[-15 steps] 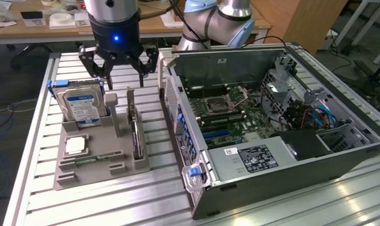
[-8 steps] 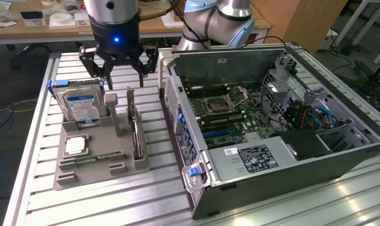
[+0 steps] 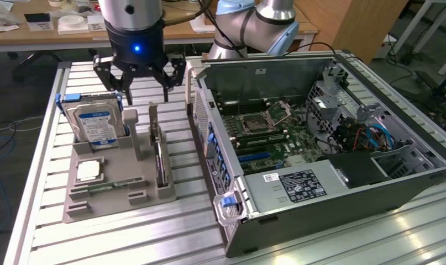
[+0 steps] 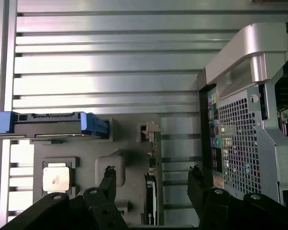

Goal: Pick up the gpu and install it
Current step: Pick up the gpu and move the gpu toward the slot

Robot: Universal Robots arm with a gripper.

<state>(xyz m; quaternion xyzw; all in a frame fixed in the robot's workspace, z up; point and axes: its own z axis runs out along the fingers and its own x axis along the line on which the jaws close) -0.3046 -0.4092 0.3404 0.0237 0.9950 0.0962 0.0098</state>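
Gpu (image 3: 158,152) stands edge-on in the holder (image 3: 97,205) under my wide-open, empty claw (image 3: 146,100); I'd centre the fingers astride its thin edge before descending.

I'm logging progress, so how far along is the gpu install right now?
Done: nothing yet; the gpu stands edge-on in the grey tray, untouched. In hand: the gripper hangs open above it, holding nothing. Left: picking the card up and seating it in the open computer case.
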